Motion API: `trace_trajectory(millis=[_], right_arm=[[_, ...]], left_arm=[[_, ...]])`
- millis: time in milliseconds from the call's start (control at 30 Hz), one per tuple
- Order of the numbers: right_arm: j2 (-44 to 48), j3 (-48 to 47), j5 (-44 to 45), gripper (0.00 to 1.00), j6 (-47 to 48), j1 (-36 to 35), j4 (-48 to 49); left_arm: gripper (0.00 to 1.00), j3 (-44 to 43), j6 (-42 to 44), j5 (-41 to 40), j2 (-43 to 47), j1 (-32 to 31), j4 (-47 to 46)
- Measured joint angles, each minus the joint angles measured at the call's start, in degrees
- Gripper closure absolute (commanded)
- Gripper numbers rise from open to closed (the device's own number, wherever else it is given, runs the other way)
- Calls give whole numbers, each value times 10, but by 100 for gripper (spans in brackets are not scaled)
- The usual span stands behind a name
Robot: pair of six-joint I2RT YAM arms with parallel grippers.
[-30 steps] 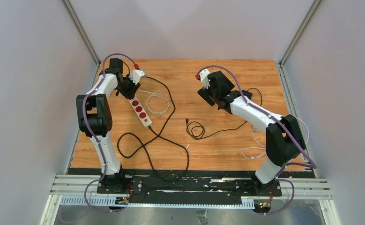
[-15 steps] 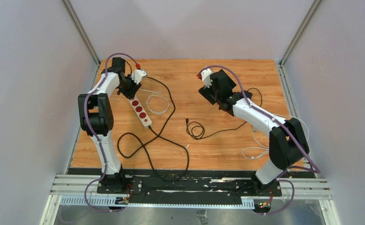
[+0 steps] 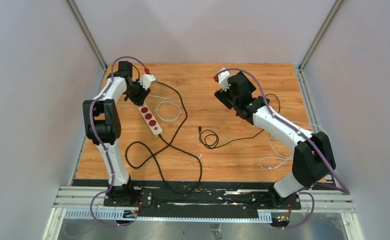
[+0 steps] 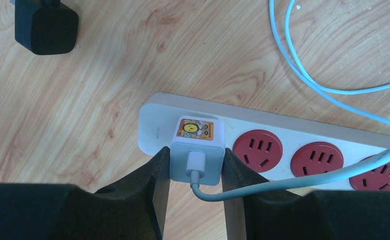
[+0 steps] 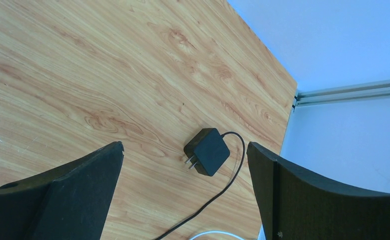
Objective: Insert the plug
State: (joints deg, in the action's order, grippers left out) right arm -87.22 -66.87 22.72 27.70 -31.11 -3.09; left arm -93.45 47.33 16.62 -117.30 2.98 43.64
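my left gripper (image 4: 196, 167) pinches the white plug (image 4: 195, 142), cable end facing me, on the power strip (image 4: 293, 129), which runs rightward, far end cut off. my right gripper (image 5: 185, 150) gapes wide, empty.

Wooden table (image 3: 223, 162), lots of wires
On top: white power strip (image 3: 150, 119), black wires (image 3: 209, 141), white wires (image 4: 355, 93), black charger (image 5: 207, 151).

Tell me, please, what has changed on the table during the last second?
The right arm rose slightly, its elbow shifting to the right. The right gripper stayed wide open and empty. The left gripper stayed shut on the white charger at the end of the power strip. The strip and the cables did not move.
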Motion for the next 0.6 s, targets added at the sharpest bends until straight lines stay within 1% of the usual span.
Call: trace_trajectory(millis=[200, 367, 400, 433, 533, 567, 600], right_arm=[[2, 0, 3, 0, 0, 0, -6], [5, 0, 5, 0, 0, 0, -11], [6, 0, 5, 0, 0, 0, -12], [7, 0, 5, 0, 0, 0, -12], [12, 0, 5, 0, 0, 0, -13], [13, 0, 5, 0, 0, 0, -12], [14, 0, 5, 0, 0, 0, -12]], left_arm=[[50, -1, 1, 12, -10, 2, 0], [46, -4, -3, 27, -17, 3, 2], [42, -4, -3, 28, -18, 3, 3], [35, -5, -5, 31, -18, 3, 3], [31, -7, -7, 37, -18, 5, 1], [25, -7, -9, 41, -18, 5, 3], [23, -7, -9, 45, -18, 5, 5]])
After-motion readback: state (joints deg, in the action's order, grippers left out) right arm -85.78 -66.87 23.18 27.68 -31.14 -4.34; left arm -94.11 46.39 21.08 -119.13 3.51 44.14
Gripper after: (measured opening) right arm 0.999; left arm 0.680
